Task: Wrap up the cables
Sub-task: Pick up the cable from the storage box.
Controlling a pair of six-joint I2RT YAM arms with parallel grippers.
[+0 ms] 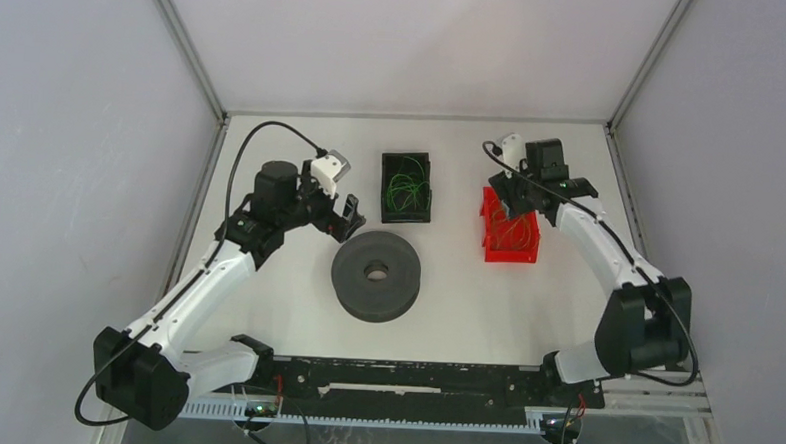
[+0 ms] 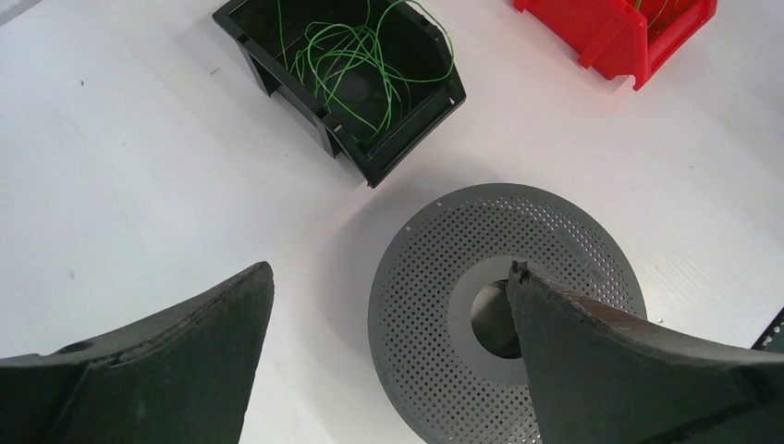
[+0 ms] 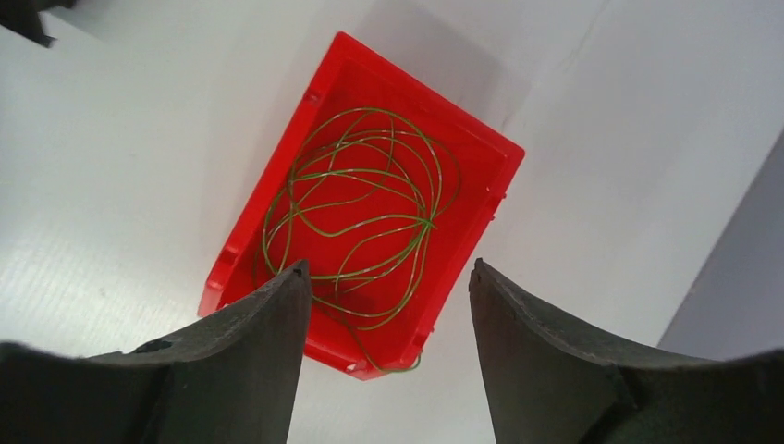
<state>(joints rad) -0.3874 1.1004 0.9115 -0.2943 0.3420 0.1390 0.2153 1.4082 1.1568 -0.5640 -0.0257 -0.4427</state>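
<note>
Pick-up stage, by my reading: right gripper point(image 3: 384, 273) hovers over the red bin point(image 3: 425, 92), fingers spread and empty, cables point(image 3: 425, 220) loose inside, more in the black bin point(image 2: 416, 129) at its 9 o'clock; left gripper point(image 2: 393, 270) spread wide above the spool point(image 2: 555, 240); next move needs a descent and a pinch on one strand.

White counter point(image 1: 465, 305). Black bin point(image 1: 384, 187), rear centre, holding loose green cables point(image 1: 408, 191). Red bin point(image 1: 513, 255), to its right and apart, holding looped cables point(image 1: 518, 230). Right tool point(image 1: 508, 202) above its far end. Grey spool point(image 1: 351, 280), centre, lying flat. Left tool point(image 1: 351, 215) near spool's far-left edge, left of black bin.
</note>
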